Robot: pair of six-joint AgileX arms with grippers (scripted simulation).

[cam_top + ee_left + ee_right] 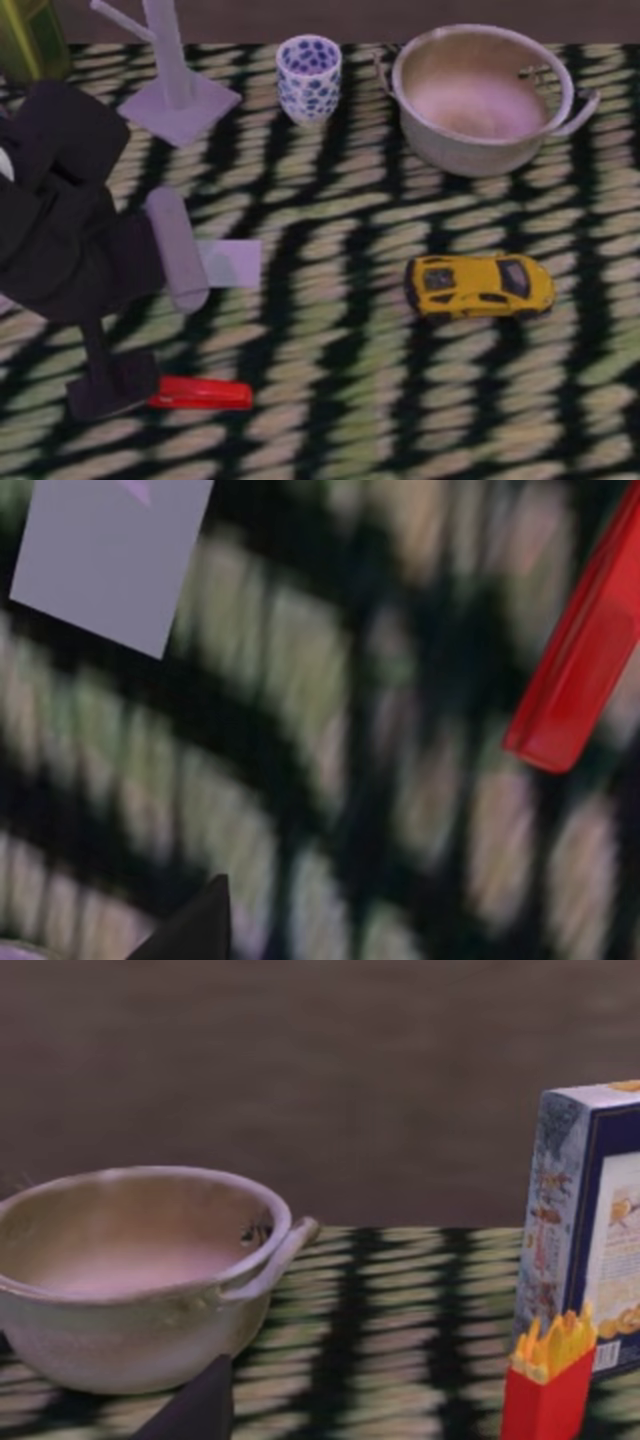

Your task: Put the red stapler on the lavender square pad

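Green-black woven table (330,350), left gripper (105,390) beside red stapler (200,393) near front edge, finger state cannot tell, lavender square pad (230,263) apart, open cloth between.

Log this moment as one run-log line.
left gripper: at the red stapler's left end, grip unclear | lavender square pad: bare, farther back | stapler on pad: not yet | right arm: out of top view
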